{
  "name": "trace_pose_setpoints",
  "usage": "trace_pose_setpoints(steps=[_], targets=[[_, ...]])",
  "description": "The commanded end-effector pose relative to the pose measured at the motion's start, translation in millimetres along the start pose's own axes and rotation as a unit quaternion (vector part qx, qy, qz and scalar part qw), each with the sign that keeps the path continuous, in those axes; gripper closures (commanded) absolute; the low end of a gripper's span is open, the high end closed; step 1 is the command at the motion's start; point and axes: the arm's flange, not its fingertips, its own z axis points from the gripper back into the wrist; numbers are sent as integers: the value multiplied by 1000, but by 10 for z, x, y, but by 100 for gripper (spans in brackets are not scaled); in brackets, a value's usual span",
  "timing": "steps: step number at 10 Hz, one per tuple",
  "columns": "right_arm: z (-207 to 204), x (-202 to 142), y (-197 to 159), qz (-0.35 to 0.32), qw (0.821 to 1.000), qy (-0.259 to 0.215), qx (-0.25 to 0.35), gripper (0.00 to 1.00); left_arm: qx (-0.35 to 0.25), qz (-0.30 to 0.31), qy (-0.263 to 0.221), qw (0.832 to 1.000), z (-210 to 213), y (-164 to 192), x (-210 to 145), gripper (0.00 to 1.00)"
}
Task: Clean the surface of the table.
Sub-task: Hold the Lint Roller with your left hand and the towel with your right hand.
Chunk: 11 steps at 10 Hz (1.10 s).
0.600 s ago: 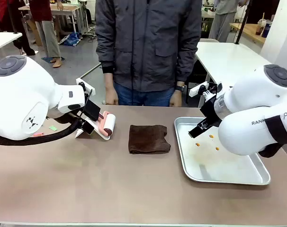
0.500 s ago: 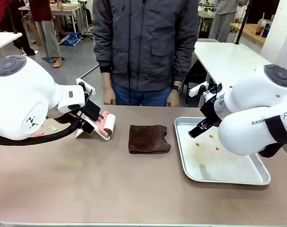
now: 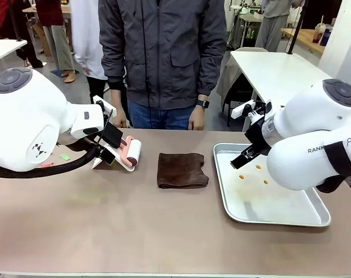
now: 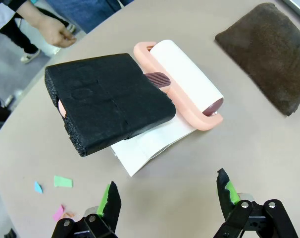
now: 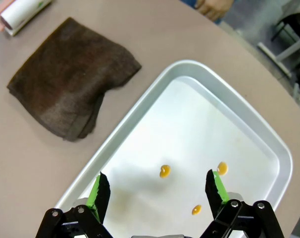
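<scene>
Desk with a brownish matte top, seen from the robot's side, with a person standing at the far edge, arms hanging down. On the robot's left part of the desk lies a lint roller with a pink frame and a white roll. A black foam block is wrapped around its handle, and a white sheet sits under it. A folded brown cloth lies at the middle. A shiny metal tray holding a few orange crumbs lies to the right.

The left gripper hangs just above the lint roller with its fingers spread wide, grasping nothing. The foam block sits straight ahead of it and slightly to one side. The block's long axis runs almost along the line joining the two fingertips, so the wrist would likely need to turn before the fingers could pinch across its short side. Small coloured paper scraps lie on the bare desk near this gripper, on the side away from the cloth.

The right gripper hovers over the tray, also spread wide and empty. The cloth lies between it and the roller, so the left arm is clearly the nearer one to the roller and to the scraps.
</scene>
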Motion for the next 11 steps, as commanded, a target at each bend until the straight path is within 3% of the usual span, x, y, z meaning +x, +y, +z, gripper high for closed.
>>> trace_pose_setpoints(steps=[1, 7, 9, 11], targets=[[1, 1, 0, 0, 1000, 0, 0, 0, 0, 0, 0, 1000, 1, -1, 0, 0], [91, -25, -22, -1, 1000, 4, 6, 0, 0, 0, 0, 1000, 0, 0, 0, 0], [330, -68, -69, -6, 998, 23, 53, 0, -37, -9, 14, 999, 179, 97, -70, 0], [687, -115, -139, -56, 987, 71, 129, 0, -100, 21, 25, 994, 504, 293, -167, 0]])
